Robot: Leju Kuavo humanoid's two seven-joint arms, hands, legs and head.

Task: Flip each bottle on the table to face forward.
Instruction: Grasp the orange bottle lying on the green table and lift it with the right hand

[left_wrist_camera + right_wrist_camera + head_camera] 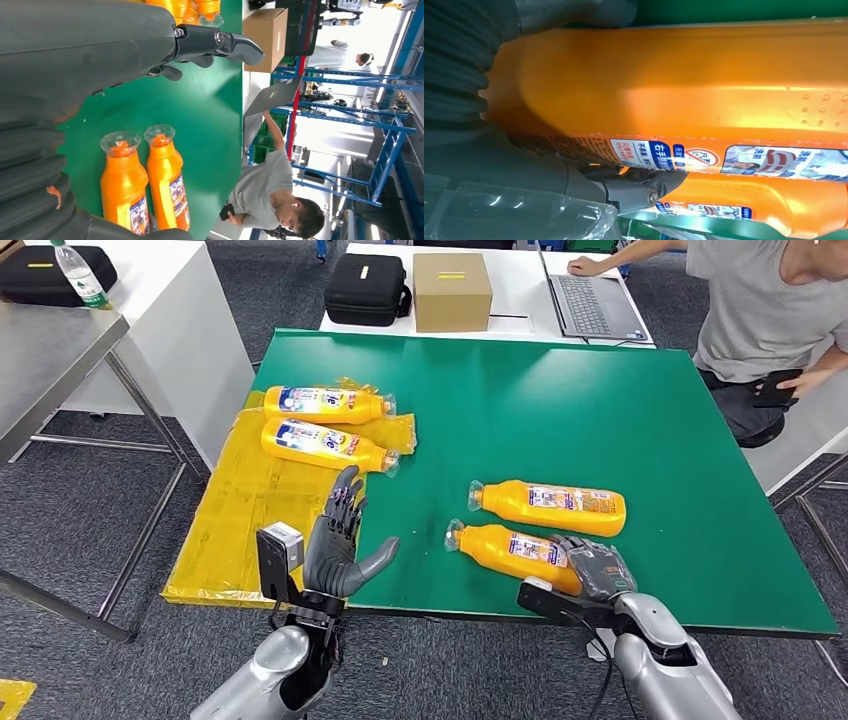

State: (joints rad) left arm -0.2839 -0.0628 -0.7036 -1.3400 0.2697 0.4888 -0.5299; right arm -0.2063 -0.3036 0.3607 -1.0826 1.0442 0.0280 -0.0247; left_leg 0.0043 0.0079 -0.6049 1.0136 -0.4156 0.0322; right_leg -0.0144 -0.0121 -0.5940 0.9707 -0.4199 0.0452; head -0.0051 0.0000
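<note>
Four orange bottles lie on their sides. Two rest on a yellow sheet (pixel 240 510) at the left of the green table (pixel 560 400): a far one (pixel 325 403) and a near one (pixel 325 443), labels showing. Two more lie at the front right, a far one (pixel 555 507) and a near one (pixel 510 548). My right hand (pixel 598 570) grips the base end of that near bottle (pixel 684 85), with fingers (pixel 639 187) curled around it and the far bottle (pixel 749 207) just beyond. My left hand (pixel 340 535) hovers open near the front edge, fingers spread (pixel 220 42), beside the yellow sheet.
A cardboard box (pixel 452 290), a black bag (pixel 366 288) and a laptop (pixel 590 300) sit on the white table behind. A person (pixel 760 310) sits at the far right corner. A grey table with a water bottle (pixel 78 275) stands to the left.
</note>
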